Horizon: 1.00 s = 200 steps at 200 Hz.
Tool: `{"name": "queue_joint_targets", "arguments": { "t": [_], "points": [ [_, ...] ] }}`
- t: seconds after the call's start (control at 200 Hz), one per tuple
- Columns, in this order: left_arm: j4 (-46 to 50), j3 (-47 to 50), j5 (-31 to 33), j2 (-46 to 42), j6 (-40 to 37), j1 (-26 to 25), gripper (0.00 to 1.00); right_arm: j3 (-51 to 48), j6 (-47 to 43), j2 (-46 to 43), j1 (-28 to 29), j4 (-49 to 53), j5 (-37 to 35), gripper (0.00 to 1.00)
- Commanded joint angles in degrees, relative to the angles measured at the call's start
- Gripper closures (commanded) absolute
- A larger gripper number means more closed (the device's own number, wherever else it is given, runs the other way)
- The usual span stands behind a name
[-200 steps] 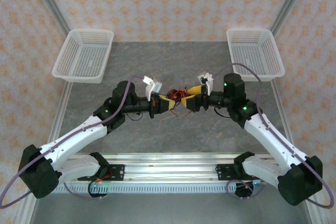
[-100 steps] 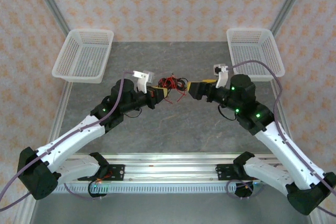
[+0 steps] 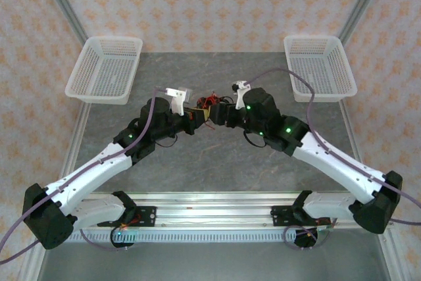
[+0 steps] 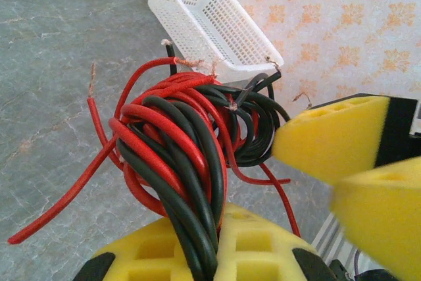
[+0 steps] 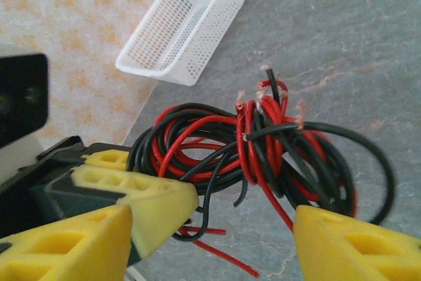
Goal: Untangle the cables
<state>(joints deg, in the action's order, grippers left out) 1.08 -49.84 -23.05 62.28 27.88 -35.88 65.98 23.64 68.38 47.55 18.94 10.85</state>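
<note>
Top external cam sits high & behind the arm bases, tilted down & fwd, far enough back to take in the whole table [image 3: 217, 169], both arms, the left basket [image 3: 105, 69] & the right basket [image 3: 320, 67]. Left wrist cam looks along the left gripper [image 4: 204, 248] toward the right basket, v. close to the cables [image 4: 177, 143]; right wrist cam looks the opposite way past the right gripper [image 5: 212, 228] toward the left basket. All three share the cables mid-table, & each wrist view catches the other arm's yellow fingers [image 4: 329, 139].

Tangled thin red and black cables [image 4: 177, 143] sit clamped between the left gripper's [image 4: 197, 245] yellow foam fingers. The right gripper's [image 4: 306, 176] parted yellow pads hang just beside them.
</note>
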Motion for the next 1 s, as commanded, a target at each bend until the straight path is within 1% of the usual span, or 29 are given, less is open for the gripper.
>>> {"name": "queue_joint_targets", "arguments": {
  "t": [0.0,0.26,0.4,0.616,0.856,0.996],
  "points": [
    [-0.55,-2.36,0.51,0.11,0.99,-0.03,1.00,2.74,1.13,1.69,0.30,0.37,-4.57,0.39],
    [-1.79,-2.44,-2.26,-0.91,1.54,-0.07,1.00,3.18,-0.08,5.16,0.35,0.27,-8.30,0.43],
    [-3.96,-1.60,-5.90,-2.29,1.78,-0.32,1.00,4.70,-2.02,8.09,0.35,-0.43,-7.06,0.45],
    [-8.23,0.48,-10.90,-6.12,1.65,-1.21,1.00,6.44,-4.14,11.50,0.34,-0.79,-4.67,0.53],
    [-11.72,1.76,-15.54,-10.28,1.38,-1.99,1.00,4.59,-4.48,11.60,-0.37,-1.37,-4.97,0.56],
    [-12.59,2.52,-16.06,-12.12,1.48,-1.95,1.00,2.57,-4.51,9.47,-2.21,-2.41,-4.15,0.59]
  ]
}}
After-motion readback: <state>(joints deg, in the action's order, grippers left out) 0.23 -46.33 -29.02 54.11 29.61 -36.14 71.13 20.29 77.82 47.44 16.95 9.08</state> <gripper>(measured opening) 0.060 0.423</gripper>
